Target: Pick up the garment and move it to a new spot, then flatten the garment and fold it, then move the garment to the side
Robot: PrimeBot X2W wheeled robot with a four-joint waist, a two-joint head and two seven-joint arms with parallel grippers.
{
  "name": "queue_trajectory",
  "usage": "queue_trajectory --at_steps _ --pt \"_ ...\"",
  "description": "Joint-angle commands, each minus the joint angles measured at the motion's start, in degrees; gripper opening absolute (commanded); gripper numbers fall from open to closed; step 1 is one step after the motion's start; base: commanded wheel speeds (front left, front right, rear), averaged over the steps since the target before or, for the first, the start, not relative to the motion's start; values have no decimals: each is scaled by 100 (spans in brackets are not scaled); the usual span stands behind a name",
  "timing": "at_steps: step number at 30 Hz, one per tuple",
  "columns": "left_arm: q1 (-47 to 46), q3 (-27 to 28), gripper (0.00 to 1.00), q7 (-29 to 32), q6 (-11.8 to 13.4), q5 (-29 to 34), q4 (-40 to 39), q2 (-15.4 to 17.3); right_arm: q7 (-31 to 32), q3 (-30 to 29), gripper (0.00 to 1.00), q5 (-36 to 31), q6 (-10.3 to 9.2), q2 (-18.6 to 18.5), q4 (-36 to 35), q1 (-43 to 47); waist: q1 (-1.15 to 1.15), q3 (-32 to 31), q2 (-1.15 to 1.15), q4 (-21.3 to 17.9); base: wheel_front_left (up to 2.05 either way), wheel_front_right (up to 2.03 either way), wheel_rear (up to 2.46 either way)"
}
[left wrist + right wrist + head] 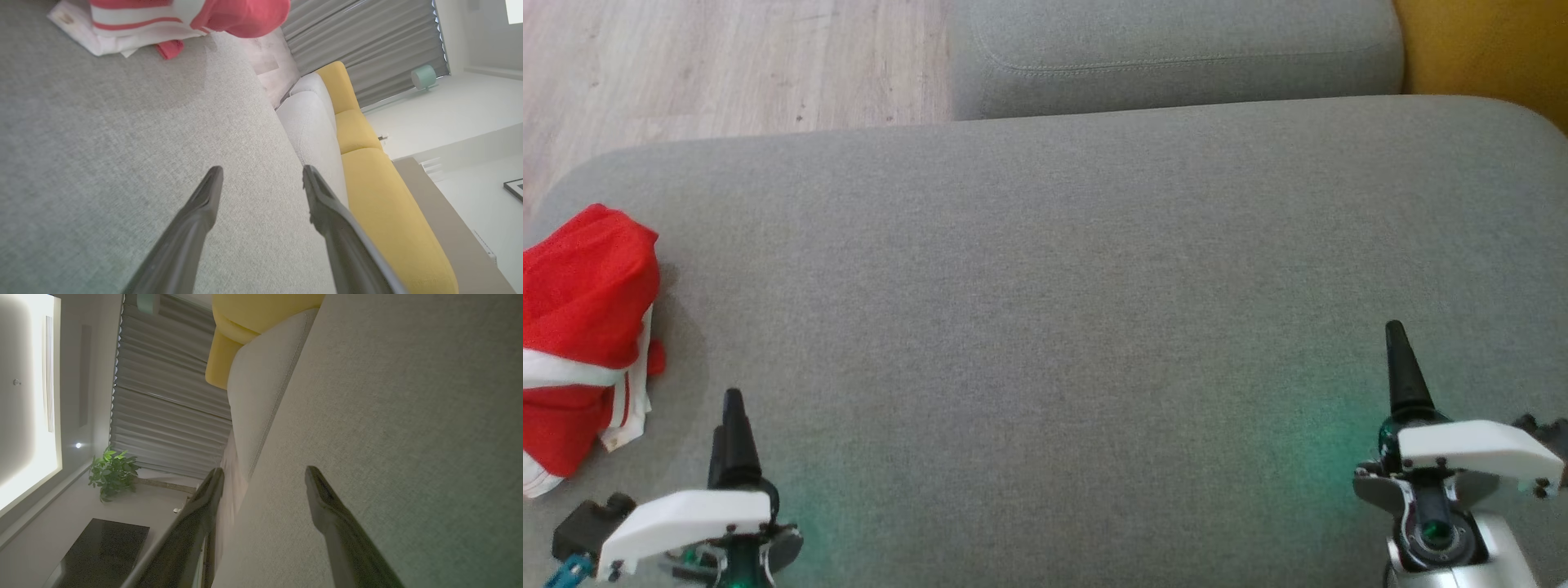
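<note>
The garment [584,327] is a red bundle with white stripes, lying crumpled at the far left edge of the grey cushion [1054,286]. In the left wrist view the garment [184,16] lies at the top edge, well beyond the fingers. My left gripper [733,400] hovers low at the lower left, to the right of the garment and apart from it. Its fingers [204,204] stand spread with only grey fabric between them, so my left gripper [262,171] is open. My right gripper [1395,331] is at the lower right, far from the garment. My right gripper [264,471] is open and empty.
A second grey cushion [1176,57] sits behind the big one, with wood floor [727,65] at the back left and a yellow sofa [1486,49] at the back right. Beyond it are grey curtains [163,396], a potted plant [112,471] and a dark TV screen.
</note>
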Motion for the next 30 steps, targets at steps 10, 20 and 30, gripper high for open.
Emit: queue_trajectory --at_steps 10,20,30 --pt "-432 9 100 -231 -16 877 -74 186 -226 172 100 -877 -2 -85 -32 -559 0 56 0 -11 0 0 0" --pt "-565 -121 100 -400 -19 1670 0 259 -394 288 100 -1589 -2 -68 110 -749 0 86 0 -15 0 0 0" --pt "-565 -176 100 -570 12 2456 52 263 -563 415 100 -2350 -2 -43 259 -830 0 140 0 -42 0 0 0"
